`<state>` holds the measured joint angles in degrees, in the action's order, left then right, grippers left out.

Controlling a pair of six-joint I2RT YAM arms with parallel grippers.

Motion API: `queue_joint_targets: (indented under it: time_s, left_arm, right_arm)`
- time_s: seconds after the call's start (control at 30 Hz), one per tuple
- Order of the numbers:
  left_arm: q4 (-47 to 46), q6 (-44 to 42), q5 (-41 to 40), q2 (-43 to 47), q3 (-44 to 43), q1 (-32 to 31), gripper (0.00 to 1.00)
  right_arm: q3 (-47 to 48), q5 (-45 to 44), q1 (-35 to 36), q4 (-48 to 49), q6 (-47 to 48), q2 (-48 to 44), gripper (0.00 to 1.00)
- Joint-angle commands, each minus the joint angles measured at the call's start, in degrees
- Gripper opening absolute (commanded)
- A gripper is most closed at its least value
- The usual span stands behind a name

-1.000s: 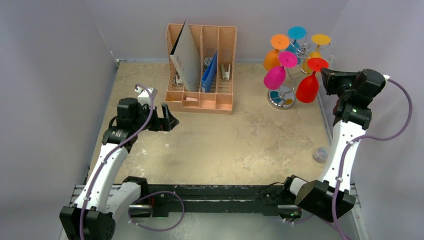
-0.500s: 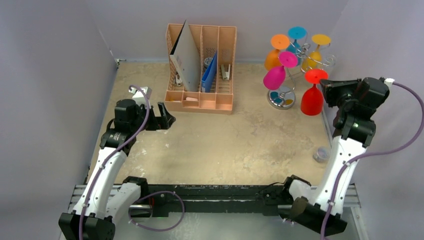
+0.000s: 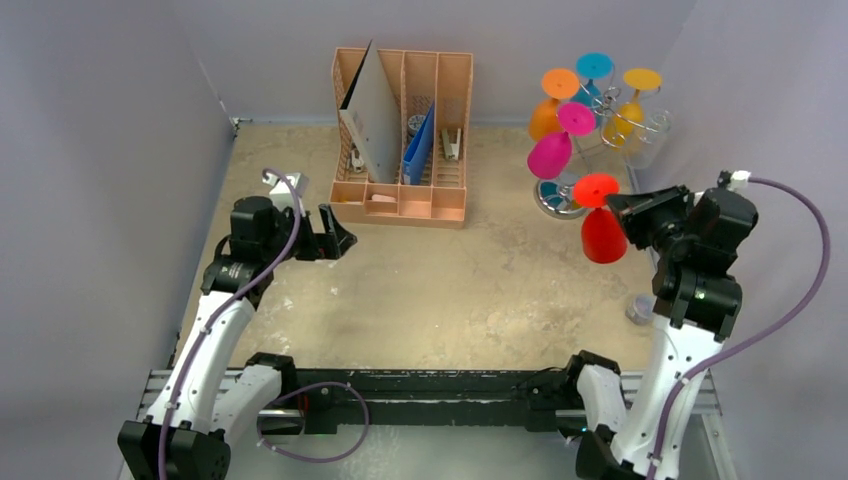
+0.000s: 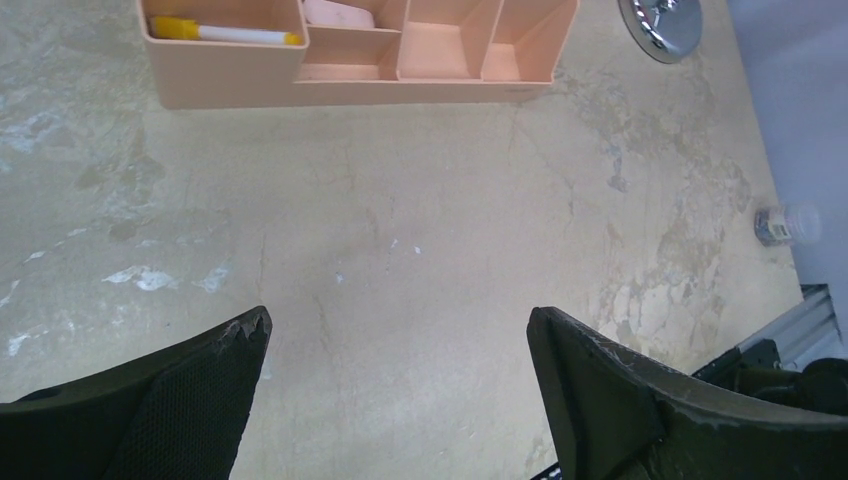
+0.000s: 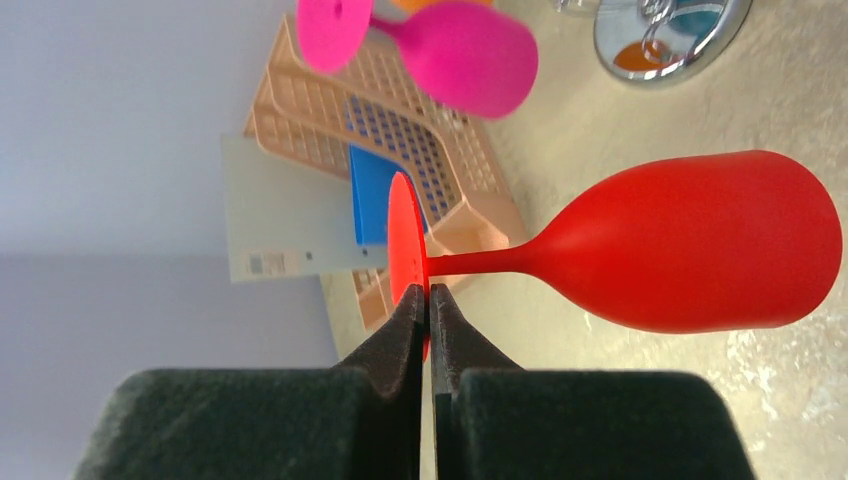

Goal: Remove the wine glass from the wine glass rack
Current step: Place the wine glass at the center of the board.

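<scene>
A red wine glass (image 3: 601, 234) hangs bowl-down in the air, clear of the wine glass rack (image 3: 590, 120), which stands at the back right with several coloured glasses on its arms. My right gripper (image 3: 618, 203) is shut on the rim of the glass's round foot. In the right wrist view the red wine glass (image 5: 690, 245) stretches to the right, and my right gripper (image 5: 428, 295) pinches its thin foot disc between the tips. My left gripper (image 3: 340, 236) stands open over bare table at the left; in the left wrist view the left gripper (image 4: 398, 325) holds nothing.
A peach slotted desk organiser (image 3: 403, 140) with a blue folder and a grey board stands at the back centre. A small clear pot (image 3: 640, 309) sits near the right arm. The rack's shiny disc base (image 3: 560, 196) lies just behind the lifted glass. Walls close in on both sides.
My right gripper has pulled the red glass off the rack, toward the near side and to the left. The left arm has hardly moved.
</scene>
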<state>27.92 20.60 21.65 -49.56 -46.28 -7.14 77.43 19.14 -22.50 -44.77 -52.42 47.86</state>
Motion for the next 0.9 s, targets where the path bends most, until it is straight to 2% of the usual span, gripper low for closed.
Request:
queue_joint_targets:
  time_s: [0.0, 0.23, 0.43, 0.6, 0.73, 0.87]
  left_arm:
    - [-4.71, 1.68, 7.53, -1.40, -0.19, 0.24, 0.98]
    - [-8.97, 7.07, 17.71, -5.16, -0.08, 0.19, 0.96]
    - [-17.64, 14.86, 26.81, -7.58, -0.19, -0.36, 0.93]
    - [-20.77, 17.54, 27.68, -9.68, -1.37, -6.40, 0.92]
    - [-25.40, 21.20, 29.86, -11.00, -0.83, -10.71, 0.92]
    - [-31.37, 25.02, 31.51, -12.35, -1.41, -12.87, 0.92]
  right_arm:
    - [-3.40, 3.95, 4.26, -2.19, 4.68, -3.28, 0.00]
    - [-8.46, 19.78, 10.76, -0.61, 10.15, -0.02, 0.00]
    - [-10.04, 19.35, 25.41, -1.81, 16.07, 5.28, 0.00]
    - [-10.78, 17.57, 35.65, 1.39, 17.79, 8.52, 0.00]
    - [-12.00, 16.31, 41.35, 6.60, 18.51, 9.36, 0.00]
    - [-14.93, 17.79, 42.91, 13.82, 16.94, 8.39, 0.00]
